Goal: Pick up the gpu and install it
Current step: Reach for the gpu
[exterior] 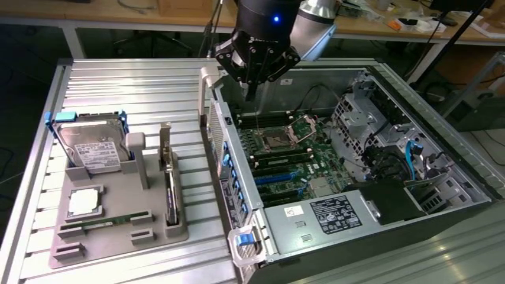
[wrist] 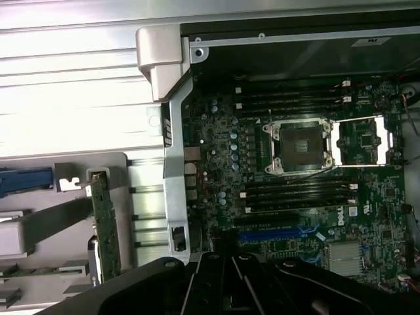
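- Over the far corner of the open computer case (exterior: pixel 236 148), on the exterior view's left: the tool (exterior: pixel 251 92), pointing straight down.
- Fingers of the tool pressed together, closed on nothing.
- Well apart from the tool, out on the bench (exterior: pixel 134 89): the graphics card (exterior: pixel 168 177), not yet picked up.
- Stands upright on its long edge in a slot of a grey holder (exterior: pixel 130 198), along the holder's edge nearest the case.
- In the wrist view, seen edge-on as a thin green board, near the case's outer wall but not touching it.
- In the same holder, at its far corner away from the case: a hard drive (exterior: pixel 91 145) with a white label, upright between blue brackets.
- Flat in a pocket nearer the holder's front, a square processor chip (exterior: pixel 83 204); closer still to the front edge, a narrow memory stick (exterior: pixel 99 223) standing on its long edge.
- Inside the case: the motherboard (exterior: pixel 296 163), with an open processor socket (exterior: pixel 276 139) toward the far end and blue slots (exterior: pixel 276 177) nearer the front.
- At the case's near end, a metal power supply (exterior: pixel 332 216) with a black label.
- Holder on the bench's side at the exterior view's left, case on the side at the exterior view's right, a strip of ribbed bench between them.
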Robot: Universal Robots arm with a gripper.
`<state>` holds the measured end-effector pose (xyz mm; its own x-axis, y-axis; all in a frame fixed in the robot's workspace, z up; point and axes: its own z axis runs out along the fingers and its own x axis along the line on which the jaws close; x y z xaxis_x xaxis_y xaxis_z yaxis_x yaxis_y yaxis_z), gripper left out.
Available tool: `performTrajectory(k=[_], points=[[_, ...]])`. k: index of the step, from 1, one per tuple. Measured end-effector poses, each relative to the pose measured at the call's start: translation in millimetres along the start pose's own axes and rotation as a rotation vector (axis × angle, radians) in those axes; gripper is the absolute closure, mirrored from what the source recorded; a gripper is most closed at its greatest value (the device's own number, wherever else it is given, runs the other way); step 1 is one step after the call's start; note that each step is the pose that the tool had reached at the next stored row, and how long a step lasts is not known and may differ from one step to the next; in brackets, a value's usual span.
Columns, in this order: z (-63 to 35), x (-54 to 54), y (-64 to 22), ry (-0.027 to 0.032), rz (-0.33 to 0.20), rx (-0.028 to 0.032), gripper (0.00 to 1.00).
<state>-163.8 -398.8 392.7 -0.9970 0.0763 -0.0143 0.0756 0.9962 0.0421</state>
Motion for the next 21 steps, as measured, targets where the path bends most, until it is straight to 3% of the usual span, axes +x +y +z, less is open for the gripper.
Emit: performTrajectory(k=[21], points=[[-0.5,26.1,-4.0,0.0000,0.000,0.0000,0.89]])
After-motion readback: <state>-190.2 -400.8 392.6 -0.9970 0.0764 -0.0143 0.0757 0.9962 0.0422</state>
